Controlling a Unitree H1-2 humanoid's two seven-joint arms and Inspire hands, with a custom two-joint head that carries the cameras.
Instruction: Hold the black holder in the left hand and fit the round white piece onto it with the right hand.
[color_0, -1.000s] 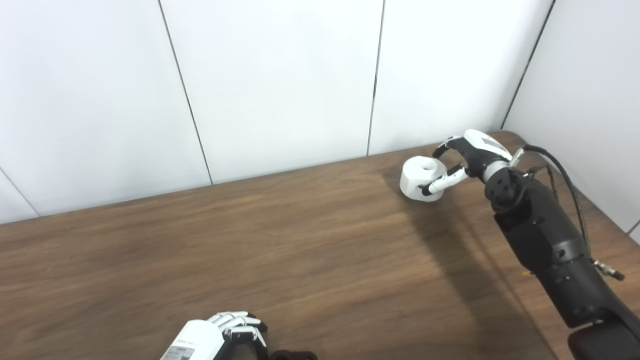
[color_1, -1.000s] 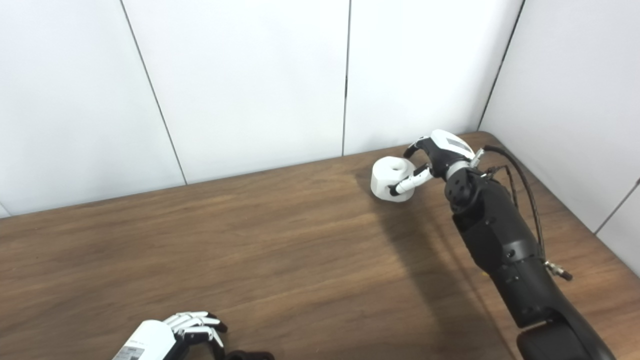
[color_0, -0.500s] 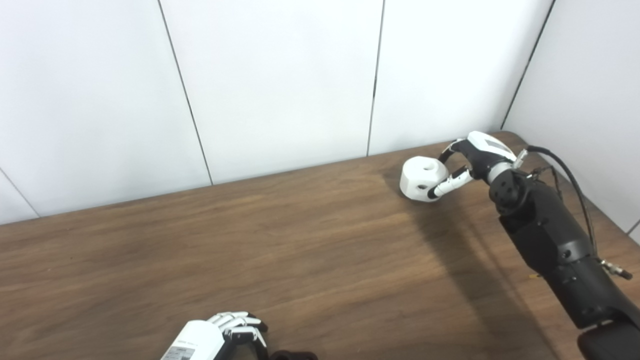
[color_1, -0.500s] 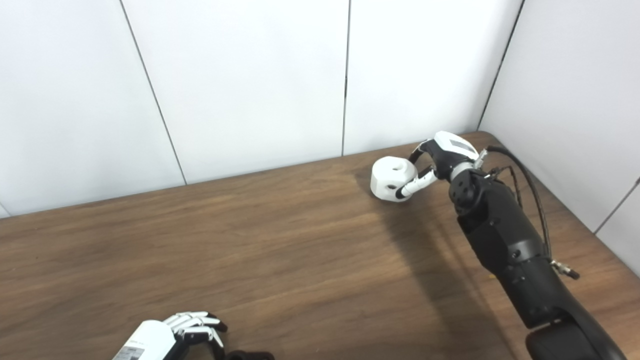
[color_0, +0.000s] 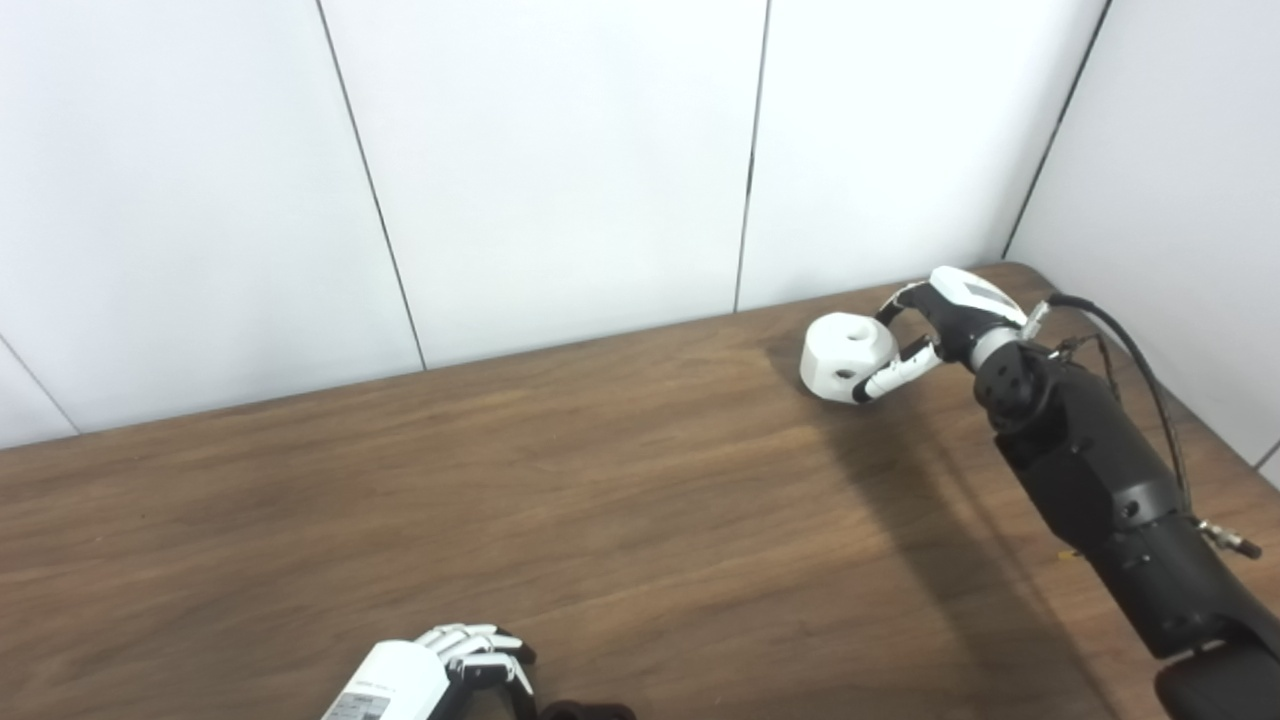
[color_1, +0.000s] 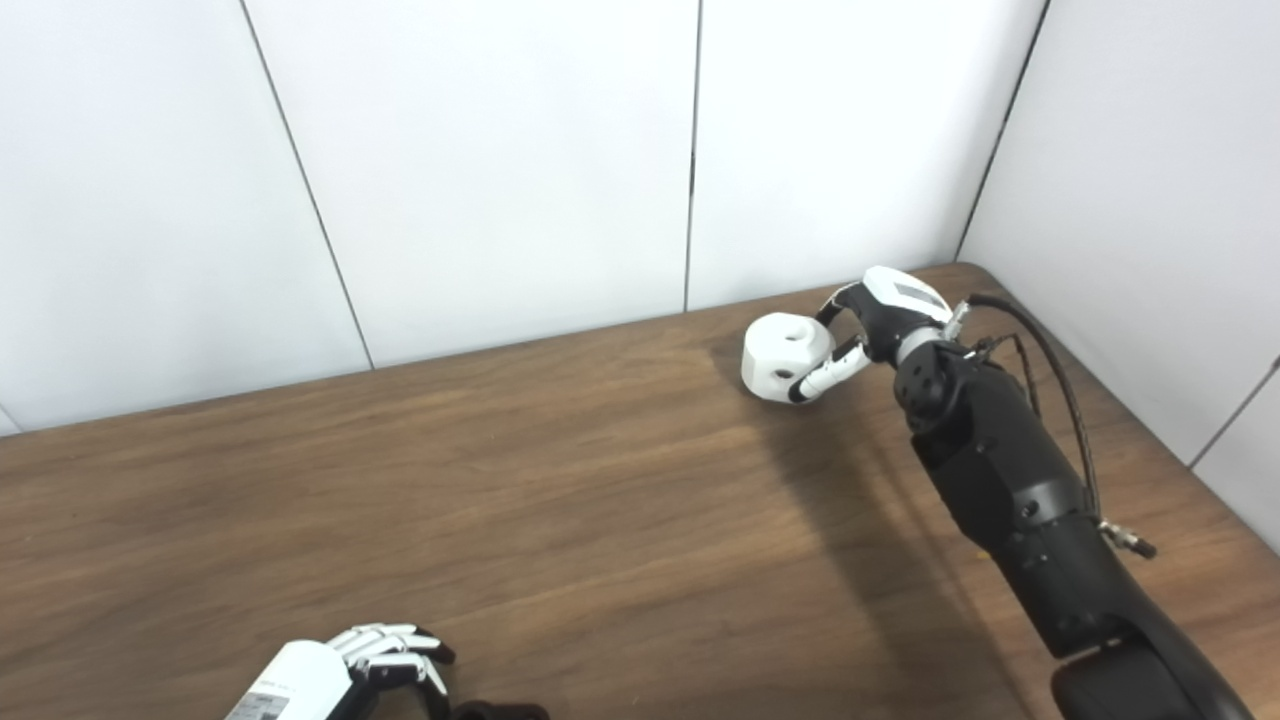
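The round white piece (color_0: 845, 358) sits near the table's far right corner, upright, with a top hole and a side hole showing. My right hand (color_0: 925, 335) wraps its right side, one finger over the top rim and the thumb pressed against the lower front. I cannot tell whether the piece rests on the wood or hangs just above it. At the bottom edge my left hand (color_0: 445, 668) lies low with its fingers (color_0: 478, 640) loosely bent. Only a sliver of the black holder (color_0: 590, 711) shows just right of that hand. The picture's edge hides whether the hand touches it.
The brown wooden table (color_0: 560, 500) stretches between the two hands. White wall panels (color_0: 560, 150) close off the back and the right side near the white piece. A black cable (color_0: 1130, 350) loops off my right forearm.
The white piece has stayed as it was, but my thumb has moved off its side hole, which now shows. My right hand has drawn slightly to the right, with its grip on the piece's right side. The left hand has stayed still.
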